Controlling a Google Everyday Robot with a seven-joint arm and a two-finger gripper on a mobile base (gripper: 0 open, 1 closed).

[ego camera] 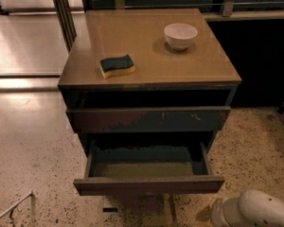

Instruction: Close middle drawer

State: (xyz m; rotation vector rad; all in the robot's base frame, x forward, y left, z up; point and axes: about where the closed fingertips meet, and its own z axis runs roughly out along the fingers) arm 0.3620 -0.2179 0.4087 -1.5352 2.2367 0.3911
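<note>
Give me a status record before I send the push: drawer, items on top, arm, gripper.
middle drawer: pulled out, open; nothing visible inside
cabinet top: sponge front-left, bowl back-right
arm: white segment at lower right, near the drawer's right front corner, not touching
gripper: just in view at the bottom edge, shut
</note>
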